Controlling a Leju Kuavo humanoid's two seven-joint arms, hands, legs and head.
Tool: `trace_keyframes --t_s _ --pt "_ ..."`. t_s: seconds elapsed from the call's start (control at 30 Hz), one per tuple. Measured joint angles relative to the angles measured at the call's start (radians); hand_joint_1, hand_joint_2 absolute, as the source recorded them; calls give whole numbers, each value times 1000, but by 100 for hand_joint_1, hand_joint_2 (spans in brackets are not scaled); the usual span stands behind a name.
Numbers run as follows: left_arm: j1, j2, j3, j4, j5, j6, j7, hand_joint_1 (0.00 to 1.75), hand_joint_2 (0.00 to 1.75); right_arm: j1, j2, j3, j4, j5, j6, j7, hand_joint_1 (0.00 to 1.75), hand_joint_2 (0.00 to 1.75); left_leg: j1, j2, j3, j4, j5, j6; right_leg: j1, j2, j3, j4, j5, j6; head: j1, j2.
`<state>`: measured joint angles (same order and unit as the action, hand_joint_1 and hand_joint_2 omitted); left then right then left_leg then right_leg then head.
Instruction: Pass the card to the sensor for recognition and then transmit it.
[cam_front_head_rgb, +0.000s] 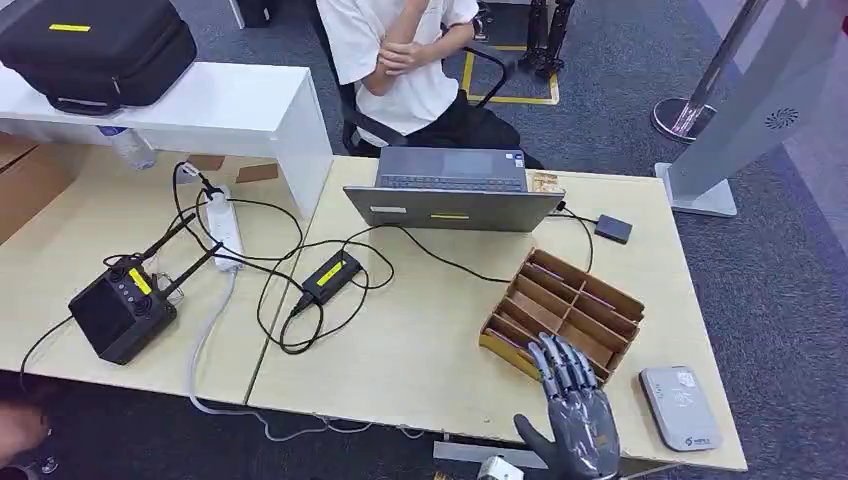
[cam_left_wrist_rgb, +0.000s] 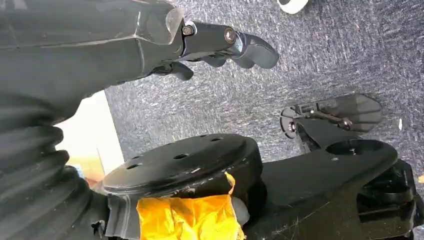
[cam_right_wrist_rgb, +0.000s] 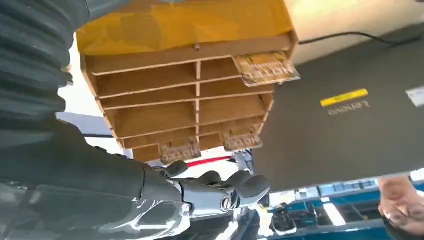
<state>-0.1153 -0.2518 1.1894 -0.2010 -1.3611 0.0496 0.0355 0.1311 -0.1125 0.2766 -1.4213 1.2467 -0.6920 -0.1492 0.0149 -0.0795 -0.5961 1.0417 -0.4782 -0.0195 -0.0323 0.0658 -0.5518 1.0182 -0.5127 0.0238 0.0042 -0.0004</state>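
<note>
The task looks barely begun. At lower right of the head view, the wooden card rack holds its cards, with the grey sensor just beside it. The right hand, fingers spread and empty, hovers at the rack's near edge. The left hand hangs open, empty.
</note>
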Motion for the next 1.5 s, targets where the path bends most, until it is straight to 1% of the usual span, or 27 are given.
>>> trace_keyframes --t_s 0.1,0.27,0.4,0.6,0.87,1.5 --pt "-1 0 -2 0 -8 -2 0 0 175 -23 13 -14 38 22 0 4 0 175 0 0 0 0 0 0 0 0 0 0 0 0 0 0" --pt "-4 0 -7 0 -29 -8 3 0 175 -83 39 -30 115 85 0 34 0 175 0 0 0 0 0 0 0 0 0 0 0 0 0 0" --pt "-4 0 -16 0 -33 -10 3 0 175 -128 58 -37 176 89 0 40 0 175 0 0 0 0 0 0 0 0 0 0 0 0 0 0" --pt "-4 0 -21 0 -36 -11 5 0 175 -163 81 -43 228 87 0 36 0 175 0 0 0 0 0 0 0 0 0 0 0 0 0 0" --pt "-5 0 -21 0 -38 -11 6 0 175 -186 100 -47 260 85 0 31 0 175 0 0 0 0 0 0 0 0 0 0 0 0 0 0" --pt "-5 0 -23 0 -42 -11 6 0 175 -239 124 -40 317 64 -1 31 0 175 0 0 0 0 0 0 0 0 0 0 0 0 0 0"
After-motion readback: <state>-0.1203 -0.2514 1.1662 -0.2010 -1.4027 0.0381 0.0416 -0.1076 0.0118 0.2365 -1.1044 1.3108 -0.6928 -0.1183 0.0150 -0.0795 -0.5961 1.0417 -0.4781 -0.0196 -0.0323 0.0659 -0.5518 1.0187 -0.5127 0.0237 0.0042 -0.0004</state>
